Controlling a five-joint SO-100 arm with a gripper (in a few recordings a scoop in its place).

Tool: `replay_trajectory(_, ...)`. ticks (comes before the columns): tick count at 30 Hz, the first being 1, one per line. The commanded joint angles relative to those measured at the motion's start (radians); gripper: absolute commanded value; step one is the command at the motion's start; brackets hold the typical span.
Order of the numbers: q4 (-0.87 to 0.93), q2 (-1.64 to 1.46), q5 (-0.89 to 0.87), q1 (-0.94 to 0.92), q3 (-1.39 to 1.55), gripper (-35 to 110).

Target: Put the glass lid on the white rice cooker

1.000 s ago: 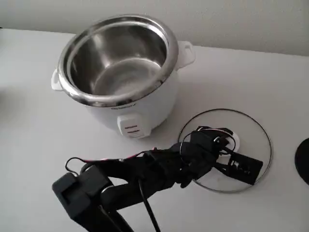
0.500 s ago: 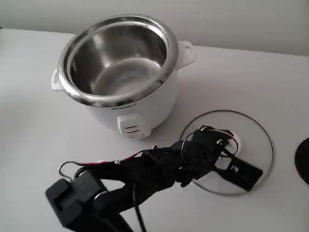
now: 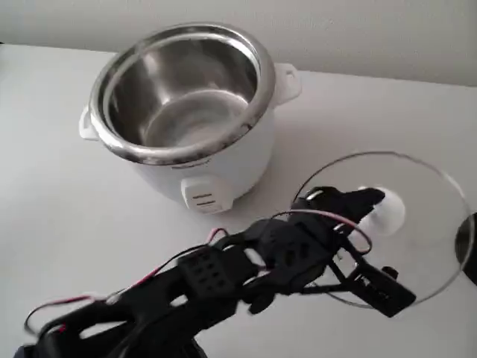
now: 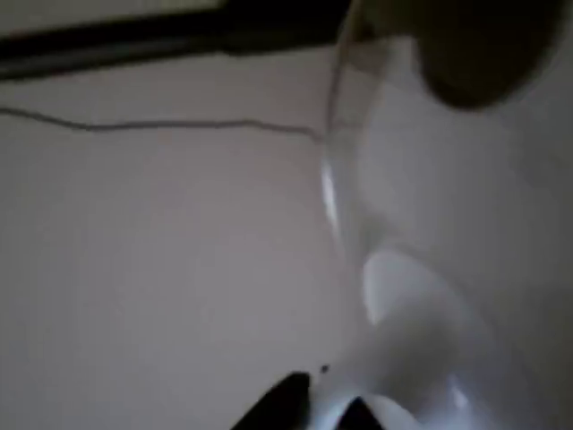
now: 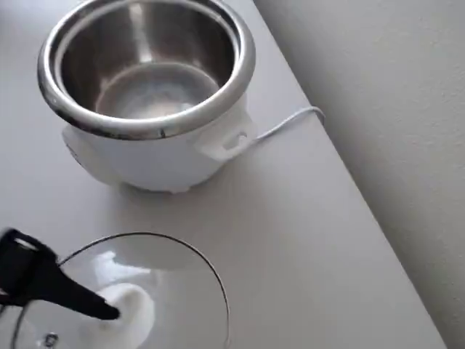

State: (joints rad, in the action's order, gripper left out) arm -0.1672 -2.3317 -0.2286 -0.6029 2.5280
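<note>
glass lid: 1 | white rice cooker: 1 | gripper: 1 | table: 1

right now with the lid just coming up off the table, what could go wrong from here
The gripper holds the glass lid only by its white knob, and the disc hangs tilted, so it could swing or slip out and drop onto the table. The white rice cooker stands close by with a raised steel rim; a low carry may knock the lid's edge against it.
</note>
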Motion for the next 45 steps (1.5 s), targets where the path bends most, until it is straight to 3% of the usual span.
replay_trajectory(1,-0.006,-0.359,-0.014,-0.040,0.005,0)
replay_trajectory(7,0.046,-0.575,-0.061,-0.057,0.018,0)
replay_trajectory(20,0.114,-0.650,-0.063,0.183,-0.051,0)
replay_trajectory(35,0.293,-0.163,-0.044,0.466,-0.727,0)
replay_trajectory(45,0.316,-0.034,0.031,0.821,-0.807,0)
